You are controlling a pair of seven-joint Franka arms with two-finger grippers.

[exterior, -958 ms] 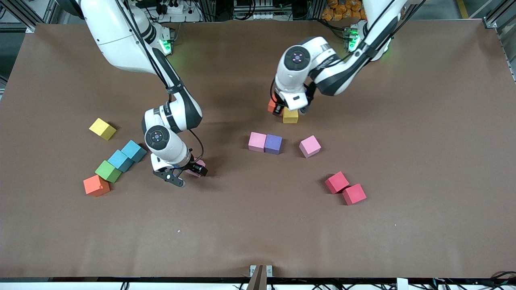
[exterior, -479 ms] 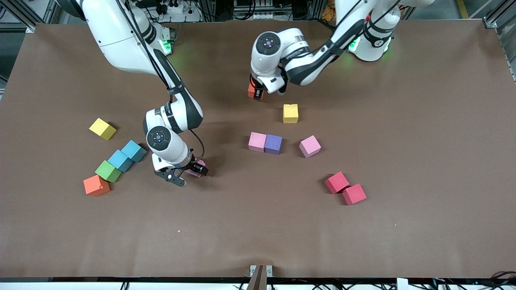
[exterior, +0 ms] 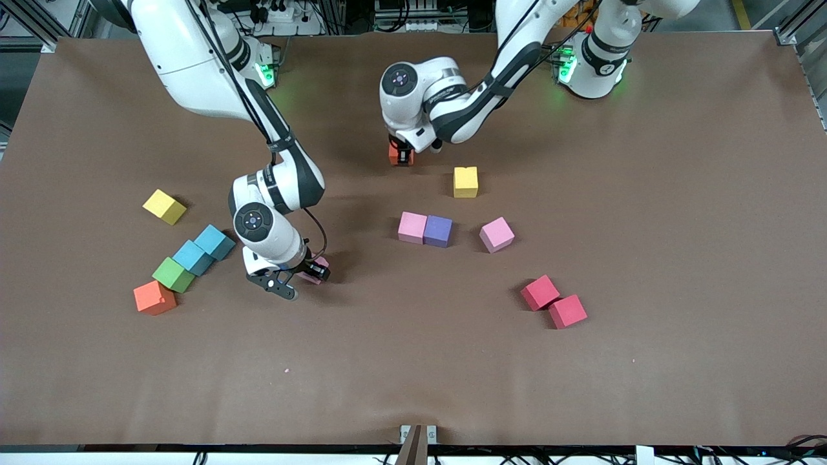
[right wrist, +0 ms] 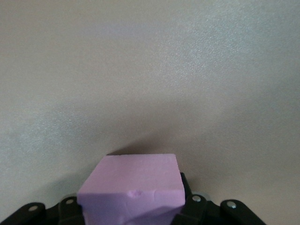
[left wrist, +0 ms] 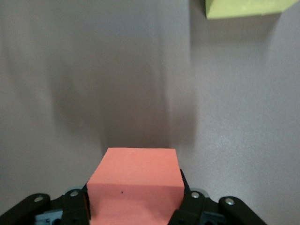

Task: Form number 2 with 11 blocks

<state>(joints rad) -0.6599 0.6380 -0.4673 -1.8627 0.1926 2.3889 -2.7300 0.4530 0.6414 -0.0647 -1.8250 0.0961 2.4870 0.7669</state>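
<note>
My left gripper (exterior: 400,157) is shut on an orange block (exterior: 395,157) (left wrist: 136,168) and holds it low over the table, beside the yellow block (exterior: 466,181) (left wrist: 243,7) toward the right arm's end. In the left wrist view the left gripper (left wrist: 134,205) has its fingers pressed on both sides of the block. My right gripper (exterior: 303,274) (right wrist: 132,206) is closing on a pink block (exterior: 318,266) (right wrist: 133,176) resting on the table. A pink block (exterior: 412,227) and a purple block (exterior: 438,230) touch mid-table. Another pink block (exterior: 496,234) lies close by.
Two red blocks (exterior: 540,292) (exterior: 568,311) sit nearer the front camera toward the left arm's end. Toward the right arm's end lie a yellow block (exterior: 164,206), two light blue blocks (exterior: 214,241) (exterior: 192,256), a green cube (exterior: 173,274) and an orange block (exterior: 154,298).
My left gripper carried the orange block away from the yellow block, toward the right arm's end. My right gripper's fingers began to close on the pink block.
</note>
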